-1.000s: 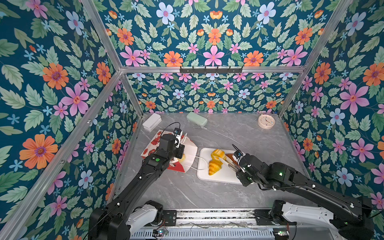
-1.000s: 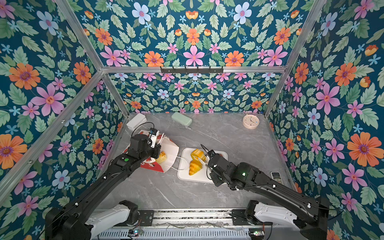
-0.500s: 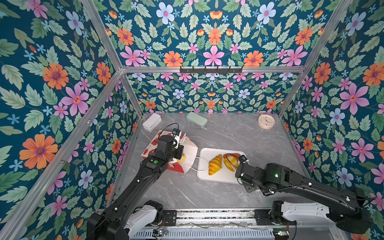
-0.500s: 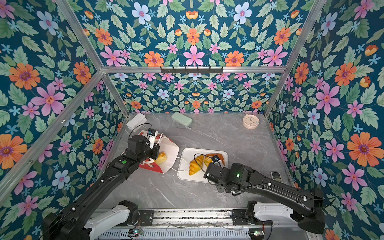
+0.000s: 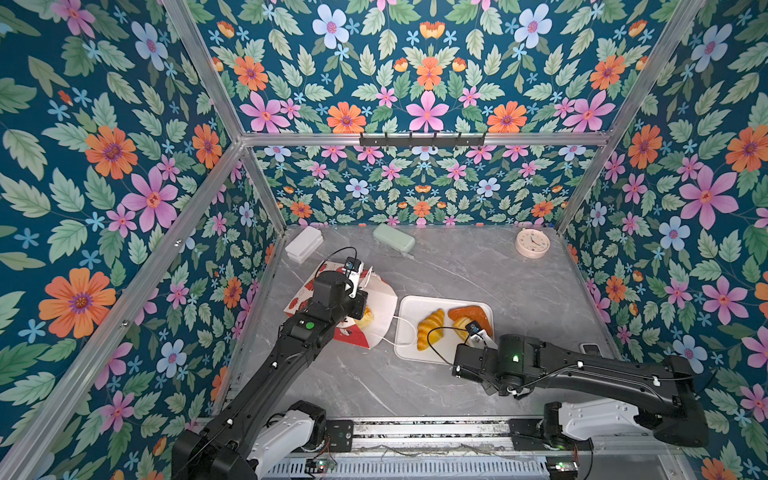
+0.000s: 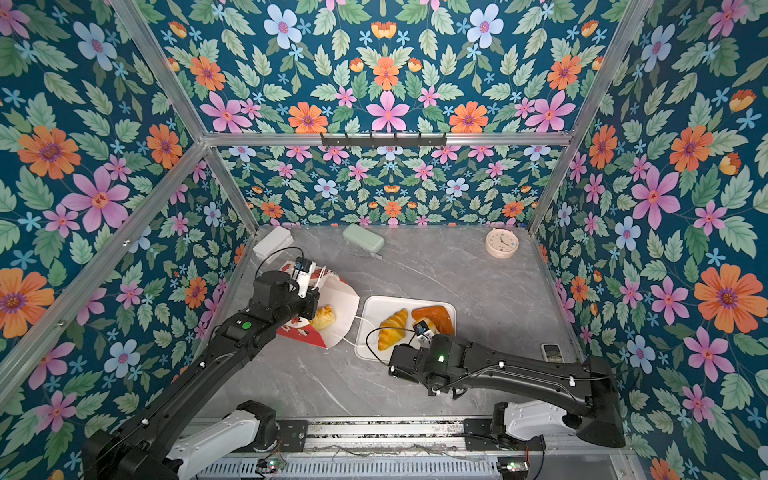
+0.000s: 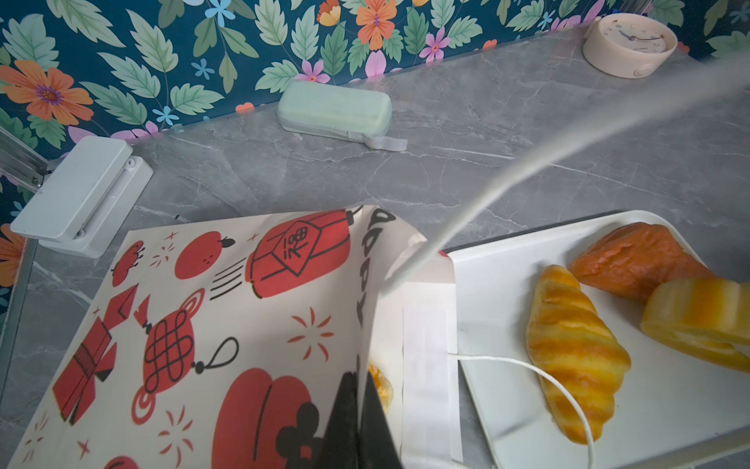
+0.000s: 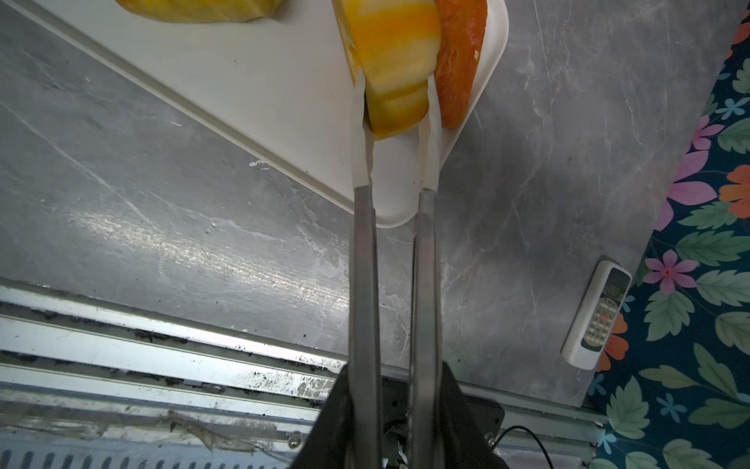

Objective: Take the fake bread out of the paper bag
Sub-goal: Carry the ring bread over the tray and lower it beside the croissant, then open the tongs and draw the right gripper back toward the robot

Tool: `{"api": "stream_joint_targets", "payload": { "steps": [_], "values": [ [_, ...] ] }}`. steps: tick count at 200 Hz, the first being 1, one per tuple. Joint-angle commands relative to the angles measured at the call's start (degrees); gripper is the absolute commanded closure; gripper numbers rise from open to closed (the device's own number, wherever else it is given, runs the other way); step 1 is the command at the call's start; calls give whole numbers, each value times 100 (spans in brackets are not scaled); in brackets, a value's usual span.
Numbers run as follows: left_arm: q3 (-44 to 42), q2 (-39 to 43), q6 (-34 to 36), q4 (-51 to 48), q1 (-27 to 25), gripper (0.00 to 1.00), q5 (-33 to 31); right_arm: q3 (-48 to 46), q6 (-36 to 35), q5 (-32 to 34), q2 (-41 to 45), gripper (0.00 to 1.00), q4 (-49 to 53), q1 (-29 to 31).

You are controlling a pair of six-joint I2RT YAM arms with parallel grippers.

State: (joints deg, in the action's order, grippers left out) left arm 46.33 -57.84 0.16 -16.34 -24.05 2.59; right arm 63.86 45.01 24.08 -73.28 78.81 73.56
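The paper bag (image 5: 384,305) (image 6: 343,297) (image 7: 203,325), white with red prints, lies on its side with its mouth toward the white tray (image 5: 405,349) (image 6: 370,347). My left gripper (image 7: 359,377) (image 5: 359,305) is shut on the bag's upper rim and holds the mouth up. One piece of fake bread (image 5: 365,318) (image 7: 381,387) shows inside. A croissant (image 5: 430,328) (image 7: 572,349) and an orange-brown pastry (image 5: 469,312) (image 8: 460,52) lie on the tray. My right gripper (image 8: 393,97) (image 5: 471,332) is shut on a yellow striped bread (image 8: 395,61) (image 7: 702,320) low over the tray's right part, against the orange-brown pastry.
A mint-green case (image 5: 393,237), a white box (image 5: 304,244) and a pink clock (image 5: 532,243) stand along the back wall. A remote (image 5: 589,348) (image 8: 596,312) lies by the right wall. The bag's cord handle (image 5: 395,322) trails onto the tray. A metal rail (image 5: 415,428) borders the front.
My right gripper has carried the yellow bread from the tray's left part to its right part, and the arm has drawn back toward the front. The left gripper has held still.
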Motion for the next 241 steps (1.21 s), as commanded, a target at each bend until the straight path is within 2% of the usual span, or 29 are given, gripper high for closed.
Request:
{"api": "stream_joint_targets", "payload": {
  "steps": [1, 52, 81, 106, 172, 241],
  "values": [
    [-18, 51, 8, 120, -3, 100, 84, 39, 139, -37, -119, 79, 320, 117],
    [-35, 104, -22, 135, 6, 100, 110, 86, 99, -105, -484, 74, 170, 467],
    [-53, 125, -43, 133, -2, 100, 152, 253, 159, -72, -849, 65, 232, 790],
    [-53, 150, -51, 143, 5, 100, 194, 321, 260, -87, -1012, 63, 193, 945],
    [-67, 204, -51, 147, 0, 100, 267, 228, 235, -612, -480, 60, -368, 1038],
    [-97, 311, -62, 156, -3, 100, 295, 324, 439, -387, -1, 59, -190, 1038]
  ]
}}
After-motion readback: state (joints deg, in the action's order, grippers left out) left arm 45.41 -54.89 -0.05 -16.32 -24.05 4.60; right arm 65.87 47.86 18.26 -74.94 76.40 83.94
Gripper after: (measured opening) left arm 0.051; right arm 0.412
